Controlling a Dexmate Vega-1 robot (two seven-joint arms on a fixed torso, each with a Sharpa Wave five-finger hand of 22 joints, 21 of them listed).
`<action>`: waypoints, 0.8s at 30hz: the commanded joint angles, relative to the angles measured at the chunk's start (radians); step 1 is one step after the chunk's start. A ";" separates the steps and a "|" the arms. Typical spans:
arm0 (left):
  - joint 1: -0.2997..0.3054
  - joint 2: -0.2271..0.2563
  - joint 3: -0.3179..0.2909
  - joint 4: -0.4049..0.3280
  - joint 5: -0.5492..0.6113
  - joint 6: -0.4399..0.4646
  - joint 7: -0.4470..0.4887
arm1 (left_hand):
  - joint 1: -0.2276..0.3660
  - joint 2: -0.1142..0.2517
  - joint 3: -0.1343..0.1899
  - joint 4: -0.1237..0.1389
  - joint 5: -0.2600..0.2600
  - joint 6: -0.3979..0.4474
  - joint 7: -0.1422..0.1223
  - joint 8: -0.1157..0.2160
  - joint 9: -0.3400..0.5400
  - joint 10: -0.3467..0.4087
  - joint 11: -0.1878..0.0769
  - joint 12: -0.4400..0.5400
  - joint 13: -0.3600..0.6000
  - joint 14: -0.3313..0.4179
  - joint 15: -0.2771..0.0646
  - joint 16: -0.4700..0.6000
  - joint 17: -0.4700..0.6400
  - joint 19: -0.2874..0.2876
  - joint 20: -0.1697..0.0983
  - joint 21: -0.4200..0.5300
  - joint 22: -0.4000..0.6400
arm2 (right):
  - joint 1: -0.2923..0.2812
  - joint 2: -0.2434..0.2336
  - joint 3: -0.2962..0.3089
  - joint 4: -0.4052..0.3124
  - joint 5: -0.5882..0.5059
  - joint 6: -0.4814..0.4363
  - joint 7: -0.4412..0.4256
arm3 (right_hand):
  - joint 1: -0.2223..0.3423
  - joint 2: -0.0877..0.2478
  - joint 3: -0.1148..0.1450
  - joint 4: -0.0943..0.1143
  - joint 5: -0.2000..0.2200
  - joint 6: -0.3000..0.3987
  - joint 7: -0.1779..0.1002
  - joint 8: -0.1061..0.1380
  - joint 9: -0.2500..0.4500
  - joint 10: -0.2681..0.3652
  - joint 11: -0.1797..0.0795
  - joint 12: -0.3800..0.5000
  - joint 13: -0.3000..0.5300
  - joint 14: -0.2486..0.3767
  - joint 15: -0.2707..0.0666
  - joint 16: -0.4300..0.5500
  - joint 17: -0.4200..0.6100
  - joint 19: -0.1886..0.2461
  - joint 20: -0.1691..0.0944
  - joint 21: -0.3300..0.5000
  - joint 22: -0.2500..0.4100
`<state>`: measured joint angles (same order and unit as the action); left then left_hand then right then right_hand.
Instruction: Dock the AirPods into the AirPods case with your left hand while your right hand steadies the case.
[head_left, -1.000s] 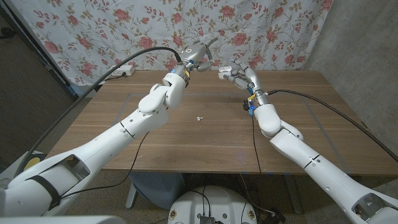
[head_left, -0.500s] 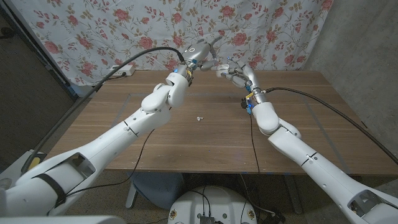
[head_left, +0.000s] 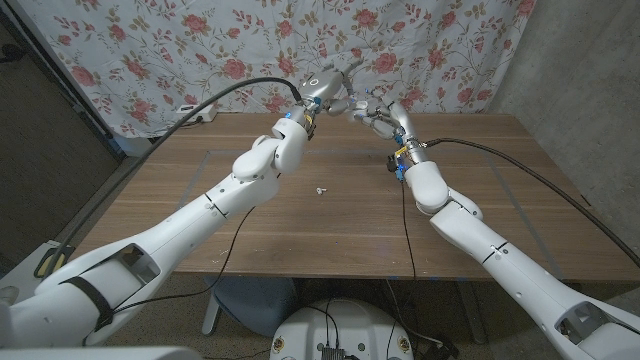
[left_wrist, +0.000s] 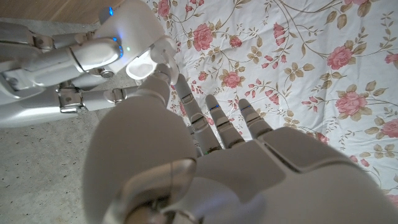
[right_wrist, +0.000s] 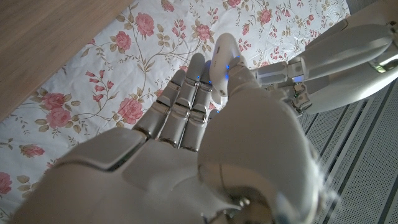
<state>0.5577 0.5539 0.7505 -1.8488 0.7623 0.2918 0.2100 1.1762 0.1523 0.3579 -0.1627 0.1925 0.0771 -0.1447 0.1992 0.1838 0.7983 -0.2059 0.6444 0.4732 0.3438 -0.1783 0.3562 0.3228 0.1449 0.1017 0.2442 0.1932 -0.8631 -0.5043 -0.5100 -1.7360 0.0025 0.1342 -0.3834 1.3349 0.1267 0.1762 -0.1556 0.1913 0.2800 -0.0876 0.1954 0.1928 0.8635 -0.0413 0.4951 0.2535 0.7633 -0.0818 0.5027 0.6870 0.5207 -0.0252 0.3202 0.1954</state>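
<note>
White glossy plastic AirPods case (left_wrist: 146, 62), small and rounded, looks pinched in the right hand (head_left: 368, 108), though the left wrist view is too crowded to be sure. The left hand (head_left: 335, 85) is fingertip to fingertip with the right, its thumb against the case; whether it is holding an earbud I cannot tell. One small white AirPod earbud (head_left: 320, 188) lies on the brown wooden table (head_left: 480, 180), well below and nearer than both hands. Judgement: both items are light, rigid and slick. Take the earbud by the stem, and brace the case body on both sides, clear of the lid.
</note>
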 joint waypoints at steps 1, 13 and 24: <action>-0.002 -0.006 0.009 0.006 -0.004 -0.003 -0.012 | 0.003 0.009 0.001 -0.001 0.007 0.007 -0.004 0.000 0.006 0.015 -0.014 0.008 0.043 0.039 -0.041 0.005 0.006 0.006 0.002 0.003 0.001 | 0.003 0.001 0.009 0.009 0.023 0.017 0.009 | 0.012 -0.001 -0.003 0.005 0.006 0.001 0.002 0.001 0.003 0.143 -0.132 0.041 0.005 0.014 -0.159 -0.004 0.003 -0.003 0.002 0.007 0.002; 0.000 -0.005 0.010 0.003 -0.007 -0.002 -0.022 | 0.007 0.007 0.000 -0.001 0.007 0.012 -0.005 0.001 0.006 0.017 -0.014 0.010 0.042 0.042 -0.042 0.006 0.009 0.007 0.000 0.003 0.001 | -0.007 -0.003 0.017 -0.001 0.028 0.012 0.003 | 0.012 -0.001 -0.003 0.005 0.006 0.001 0.002 0.002 0.003 0.145 -0.132 0.041 0.004 0.015 -0.159 -0.007 0.005 -0.004 0.002 0.007 0.002; 0.008 -0.003 0.010 -0.003 -0.004 -0.003 -0.015 | 0.010 0.006 -0.001 -0.001 0.008 0.015 -0.004 0.000 0.006 0.021 -0.014 0.013 0.042 0.045 -0.040 0.006 0.011 0.007 0.001 0.003 0.001 | -0.013 -0.003 0.018 -0.009 0.025 0.017 0.001 | 0.012 0.000 -0.003 0.005 0.006 0.005 0.000 0.004 0.003 0.144 -0.132 0.041 0.003 0.016 -0.159 -0.010 0.007 -0.005 0.003 0.007 0.001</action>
<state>0.5579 0.5488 0.7612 -1.8462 0.7597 0.2900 0.1944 1.1758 0.1520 0.3565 -0.1640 0.1965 0.0858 -0.1465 0.1992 0.1838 0.7983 -0.2059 0.6477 0.4732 0.3508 -0.1785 0.3562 0.3321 0.1448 0.1018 0.2442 0.1931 -0.8705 -0.5064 -0.4942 -1.7371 0.0283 0.1461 -0.3788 1.3349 0.1267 0.1721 -0.1516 0.1924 0.2801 -0.0875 0.1954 0.1928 0.8672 -0.0377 0.4956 0.2527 0.7723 -0.0838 0.4949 0.6924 0.5207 -0.0252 0.3202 0.1955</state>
